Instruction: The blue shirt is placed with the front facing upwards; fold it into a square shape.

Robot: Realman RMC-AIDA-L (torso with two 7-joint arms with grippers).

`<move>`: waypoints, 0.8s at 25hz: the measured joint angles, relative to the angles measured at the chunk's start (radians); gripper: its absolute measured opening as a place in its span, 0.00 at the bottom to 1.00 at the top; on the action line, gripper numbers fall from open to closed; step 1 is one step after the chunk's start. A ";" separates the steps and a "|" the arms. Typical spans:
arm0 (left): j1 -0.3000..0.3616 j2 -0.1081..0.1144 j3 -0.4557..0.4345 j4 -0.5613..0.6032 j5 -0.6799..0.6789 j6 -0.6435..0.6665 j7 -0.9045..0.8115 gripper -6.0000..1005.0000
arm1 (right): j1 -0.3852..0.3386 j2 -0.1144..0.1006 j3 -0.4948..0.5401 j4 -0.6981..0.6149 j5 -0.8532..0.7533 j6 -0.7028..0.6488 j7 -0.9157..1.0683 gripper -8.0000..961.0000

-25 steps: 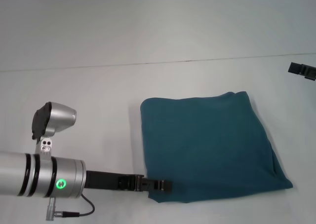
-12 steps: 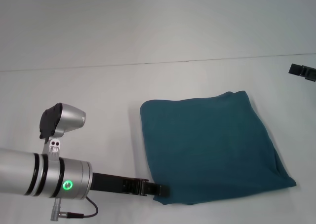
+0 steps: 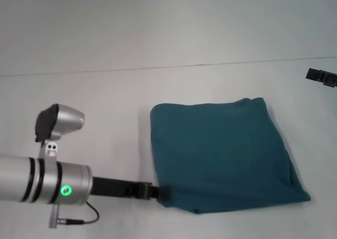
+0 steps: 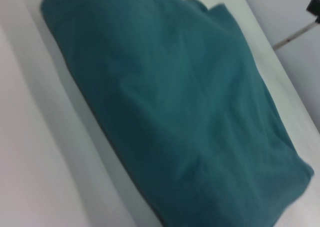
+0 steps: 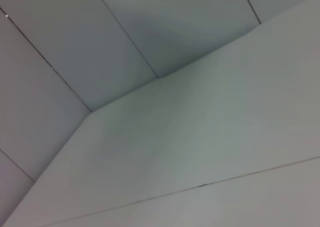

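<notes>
On the white tabletop (image 3: 105, 97), the dark teal-blue cotton shirt (image 3: 224, 155) lies folded into a rough square, lettering hidden inside. The left gripper (image 3: 160, 192) sits low at the bundle's near left corner, apparently to square that edge; its claw is closing and nearly shut, but whether it is clamping cloth cannot be told. The right gripper (image 3: 322, 76) waits far right, well clear.

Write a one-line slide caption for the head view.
Left pincer at the near-left corner of the folded, roughly square dark teal-blue cotton shirt on the white table.
</notes>
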 joint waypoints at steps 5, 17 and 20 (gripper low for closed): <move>-0.012 0.028 -0.063 0.006 0.018 0.004 0.016 0.09 | 0.009 0.002 -0.002 0.009 -0.001 0.003 0.003 0.97; -0.006 0.053 -0.243 0.025 0.153 0.025 0.019 0.09 | 0.023 0.009 -0.007 0.013 -0.006 0.004 0.008 0.97; -0.003 0.051 -0.245 0.028 0.153 0.032 0.019 0.09 | 0.023 0.009 -0.007 0.013 -0.006 0.004 0.009 0.97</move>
